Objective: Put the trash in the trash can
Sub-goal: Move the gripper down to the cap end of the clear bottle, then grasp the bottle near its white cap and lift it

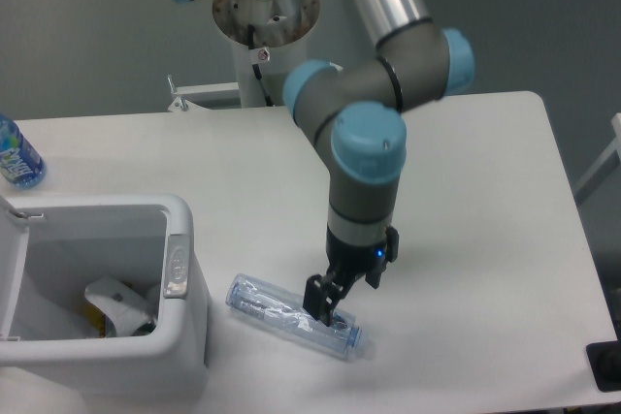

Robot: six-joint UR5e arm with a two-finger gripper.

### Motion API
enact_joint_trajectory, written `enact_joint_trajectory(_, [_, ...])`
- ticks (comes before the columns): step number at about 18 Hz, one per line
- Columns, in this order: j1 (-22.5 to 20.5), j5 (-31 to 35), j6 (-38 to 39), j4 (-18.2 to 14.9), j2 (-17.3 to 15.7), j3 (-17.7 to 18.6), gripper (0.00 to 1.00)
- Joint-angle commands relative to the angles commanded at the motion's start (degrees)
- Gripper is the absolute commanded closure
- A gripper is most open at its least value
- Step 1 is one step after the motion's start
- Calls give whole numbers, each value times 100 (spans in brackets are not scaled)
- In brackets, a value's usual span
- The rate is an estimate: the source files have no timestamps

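The white counter [466, 201] carries everything. At its near left corner stands the white trash can [184, 336], lid swung open, a grey latch [175, 264] on its rim and a crumpled white napkin [114, 300] lying inside. The UR5e arm [364, 167] reaches down over the counter's far edge. The crushed clear bottle [281, 312] lies on its side just right of the trash can, blue cap [357, 339] pointing right. The gripper [328, 305] is above the bottle's cap end, fingers apart and not touching it. An uncrushed blue-labelled water bottle [15, 154] stands at the far left.
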State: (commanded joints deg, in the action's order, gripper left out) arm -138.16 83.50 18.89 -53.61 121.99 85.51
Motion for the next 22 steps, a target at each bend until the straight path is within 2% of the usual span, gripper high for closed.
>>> enact_joint_trajectory(2, [9,-9,36,0,149,-43,0])
enact_joint_trajectory(4, [17,-44,219,-17,509,-279,0])
enact_joint_trajectory(8, [26,-35,308,-17,686,-404,0])
enact_joint_trajectory(16, [97,-18,317,-26,800,-369,0])
enact_joint_trajectory(17, [105,-9,317,-26,800,-369,3])
enact_joint_trajectory(20, [105,-26,317,-26,800,-369,23])
enact_joint_trajectory(22, [114,-44,308,-26,792,-369,30])
